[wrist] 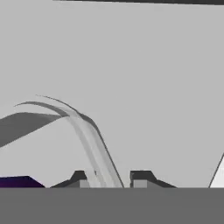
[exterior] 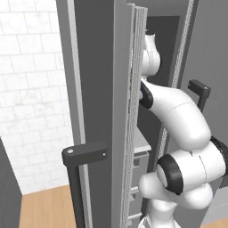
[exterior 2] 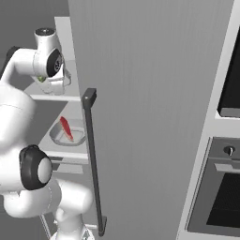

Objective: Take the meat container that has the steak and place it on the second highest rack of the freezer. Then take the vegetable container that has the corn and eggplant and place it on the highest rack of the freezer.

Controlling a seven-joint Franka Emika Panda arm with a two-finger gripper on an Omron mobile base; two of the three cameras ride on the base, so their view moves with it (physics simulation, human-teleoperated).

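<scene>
In the upper left of the right base view, the white arm's pincer (exterior 2: pixel 57 86) is hanging down over the top rack inside the tall dark grey freezer (exterior 2: pixel 154 93), right above the narrower grey metal vegetable container (exterior 2: pixel 65 78), of which little more than a rim is peeking out beside the hand.

In the hand view, the container's thin curved grey rim (wrist: pixel 89 144) is running up from between the two dark fingertips (wrist: pixel 141 178), sweeping toward the upper left of the frame. Both tips are standing slightly apart from the metal, so the pincer is looking loosened rather than clamped, though whether it is fully released I cannot tell. A dark purple eggplant (wrist: pixel 17 181) is showing at the lower left.

One rack below, at centre left of the right base view, the wide shallow grey meat container (exterior 2: pixel 68 135) is sitting with the red steak (exterior 2: pixel 66 128) propped at a tilt in it, its upper end sticking up past the rim. The next move probably is a straight retreat along the rim's line.
</scene>
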